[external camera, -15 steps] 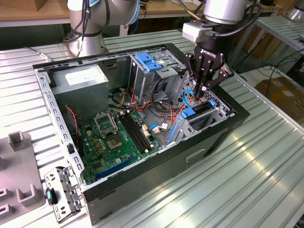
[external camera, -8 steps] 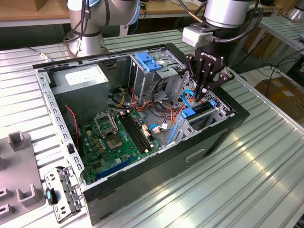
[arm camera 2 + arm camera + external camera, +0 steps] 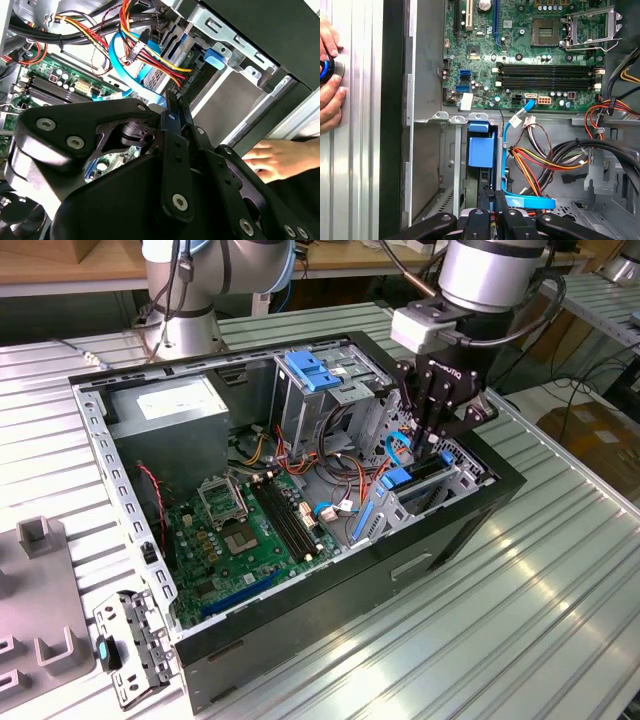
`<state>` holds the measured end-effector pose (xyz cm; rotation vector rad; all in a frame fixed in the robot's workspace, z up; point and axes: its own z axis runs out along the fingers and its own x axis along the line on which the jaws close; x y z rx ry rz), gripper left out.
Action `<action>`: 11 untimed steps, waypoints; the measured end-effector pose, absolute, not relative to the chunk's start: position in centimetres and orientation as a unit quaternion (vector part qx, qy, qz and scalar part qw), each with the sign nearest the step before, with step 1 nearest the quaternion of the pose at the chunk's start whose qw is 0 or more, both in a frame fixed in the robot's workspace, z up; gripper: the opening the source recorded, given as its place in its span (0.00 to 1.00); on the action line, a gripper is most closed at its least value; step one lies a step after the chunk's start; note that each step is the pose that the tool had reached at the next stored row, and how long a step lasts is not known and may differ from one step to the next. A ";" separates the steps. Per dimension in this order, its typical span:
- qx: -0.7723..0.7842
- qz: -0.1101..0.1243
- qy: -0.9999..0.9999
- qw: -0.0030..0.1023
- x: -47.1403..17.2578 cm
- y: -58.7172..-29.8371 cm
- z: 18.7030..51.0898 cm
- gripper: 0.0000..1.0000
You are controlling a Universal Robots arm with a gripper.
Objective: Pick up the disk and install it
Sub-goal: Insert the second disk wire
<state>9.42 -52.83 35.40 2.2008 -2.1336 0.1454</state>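
You find the disk standing on edge in the drive cage at about 3 o'clock of the open computer case, with its blue carrier tab uppermost and the cables toward 9 o'clock of it. The claw hangs directly over that slot. In the second wrist view its jaws are drawn together with no clear gap, the blue cable looks pinched between them, and the tips sit close above the carrier. Judge the disk as a dense, rigid metal block that is heavier than it looks, smooth on its faces and intolerant of knocks. Its plastic rails will flex, so the firm long edges look like the place to hold it, not the tab. Its label is hidden inside the cage, so no writing on it can be read. The white sticker on the grey power supply, at 10 o'clock of the case, carries print you cannot make out. A person's hand rests on the bench beside the case.
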 end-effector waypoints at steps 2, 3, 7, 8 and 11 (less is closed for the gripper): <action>0.717 0.036 -0.696 0.024 9.4 -53.4 35.4 0.16; 0.717 0.031 -0.696 0.020 9.4 -53.6 35.4 0.16; 0.718 0.021 -0.696 0.009 9.4 -53.9 35.4 0.16; 0.718 0.017 -0.696 0.005 9.4 -54.0 35.4 0.16; 0.718 0.012 -0.696 0.000 9.4 -54.2 35.4 0.16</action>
